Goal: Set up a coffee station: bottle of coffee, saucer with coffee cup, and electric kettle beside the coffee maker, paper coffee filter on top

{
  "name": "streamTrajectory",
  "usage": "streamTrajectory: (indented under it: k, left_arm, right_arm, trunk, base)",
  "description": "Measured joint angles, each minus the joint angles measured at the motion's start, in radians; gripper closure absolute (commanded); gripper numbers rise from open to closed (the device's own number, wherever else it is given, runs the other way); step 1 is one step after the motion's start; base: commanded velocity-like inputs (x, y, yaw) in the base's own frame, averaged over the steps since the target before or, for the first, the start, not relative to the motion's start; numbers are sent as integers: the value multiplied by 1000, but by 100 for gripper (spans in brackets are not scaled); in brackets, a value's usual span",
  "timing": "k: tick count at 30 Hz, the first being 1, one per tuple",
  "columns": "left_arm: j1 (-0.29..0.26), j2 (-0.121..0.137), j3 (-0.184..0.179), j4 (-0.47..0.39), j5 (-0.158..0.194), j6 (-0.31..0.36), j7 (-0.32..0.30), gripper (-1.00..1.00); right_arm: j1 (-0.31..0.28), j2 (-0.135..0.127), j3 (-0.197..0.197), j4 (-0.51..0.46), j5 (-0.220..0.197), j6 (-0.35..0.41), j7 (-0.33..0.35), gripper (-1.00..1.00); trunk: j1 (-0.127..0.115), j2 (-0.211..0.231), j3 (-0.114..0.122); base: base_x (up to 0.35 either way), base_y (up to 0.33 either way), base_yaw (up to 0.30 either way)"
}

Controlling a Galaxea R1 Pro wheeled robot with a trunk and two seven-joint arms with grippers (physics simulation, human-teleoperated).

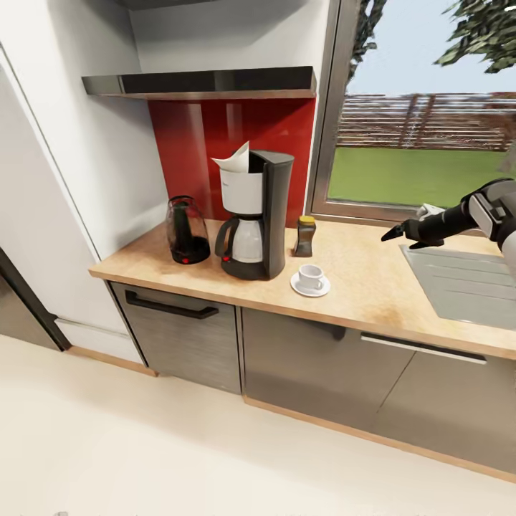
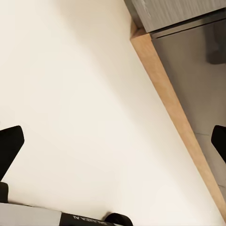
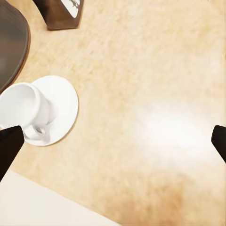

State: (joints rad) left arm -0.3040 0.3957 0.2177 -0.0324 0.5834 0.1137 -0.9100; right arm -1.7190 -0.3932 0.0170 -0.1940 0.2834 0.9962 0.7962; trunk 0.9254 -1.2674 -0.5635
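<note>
On the kitchen countertop (image 1: 365,283) the coffee maker (image 1: 256,215) stands with the white paper coffee filter (image 1: 235,159) in its top. The black electric kettle (image 1: 188,231) is just left of it, and the bottle of coffee (image 1: 305,236) is just right. In front sits the coffee cup (image 1: 310,276) on the saucer (image 1: 319,289). My right gripper (image 1: 401,236) hovers open over bare counter to the right of them. Its wrist view has the coffee cup (image 3: 23,106), saucer (image 3: 61,108) and bottle of coffee (image 3: 59,14) beyond the open gripper (image 3: 113,146). The left gripper (image 2: 113,141) is open over the floor.
The steel sink (image 1: 466,283) is set into the counter under my right arm. The kitchen shelf (image 1: 201,84) hangs bare above the red backsplash. A window fills the wall at the right. Grey cabinet fronts (image 1: 179,337) and a wooden plinth (image 2: 174,108) border the pale floor.
</note>
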Motion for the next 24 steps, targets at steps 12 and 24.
streamTrajectory:
  k: [12,24]
  left_arm:
    - [0,0,0,0,0,0,0,-100]
    - [0,-3,-2,0,0,-1,3,-100]
  right_arm:
    - [76,-4,-1,0,-7,-158,187,-100]
    - [402,-54,-2,-5,-166,-605,758,-100]
  trunk:
    - [0,0,0]
    - [0,0,0]
  base:
    - [-5,0,0]
    - [-15,0,0]
